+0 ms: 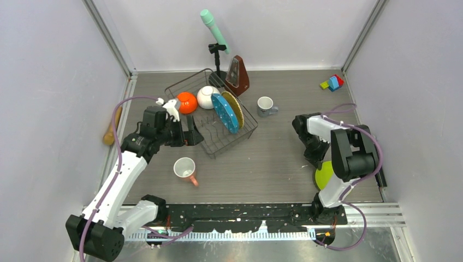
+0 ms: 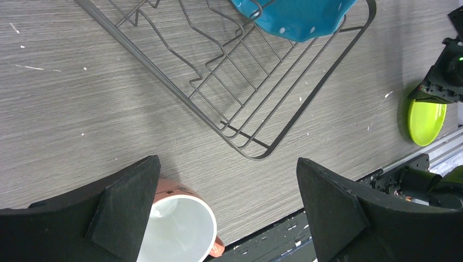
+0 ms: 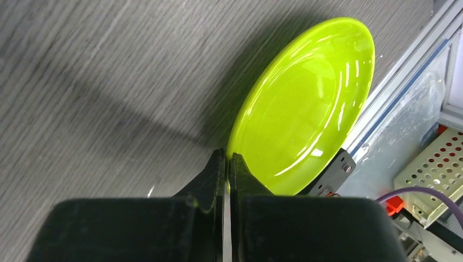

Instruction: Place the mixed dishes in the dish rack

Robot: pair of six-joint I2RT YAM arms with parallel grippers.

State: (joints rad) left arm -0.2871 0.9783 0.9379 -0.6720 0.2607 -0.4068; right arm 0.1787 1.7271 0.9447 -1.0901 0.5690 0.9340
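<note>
- A wooden rolling pin (image 1: 109,134) lies at the far left edge of the desk (image 1: 273,158).
- The left pincer (image 2: 227,160) hangs over the desk at the dish rack's near left side. Its fingers (image 2: 128,210) are spread wide with nothing between them.
- The pink mug (image 1: 185,169) sits on the desk near the front, clear of the rack. In the left wrist view it lies just under the left finger, its white inside showing.
- The dish rack (image 1: 218,146) stands skewed at the middle back of the desk.
- The orange bowl (image 1: 187,102) and the white bowl (image 1: 207,96) sit side by side in its far left part.
- The blue white-dotted plate (image 1: 225,113) stands on edge in the prongs, and the yellow woven-pattern plate (image 1: 236,107) stands on edge just behind it.
- A brown metronome (image 1: 237,76) stands just beyond the rack's far corner.
- The small grey mug (image 1: 266,105) rests on the desk just right of the rack.
- The right pincer (image 3: 227,161) is pressed together on the rim of the lime green plate (image 3: 306,109). The plate is tilted at the desk's near right edge, well apart from the rack.
- Coloured blocks (image 1: 333,82) lie in the far right corner.
</note>
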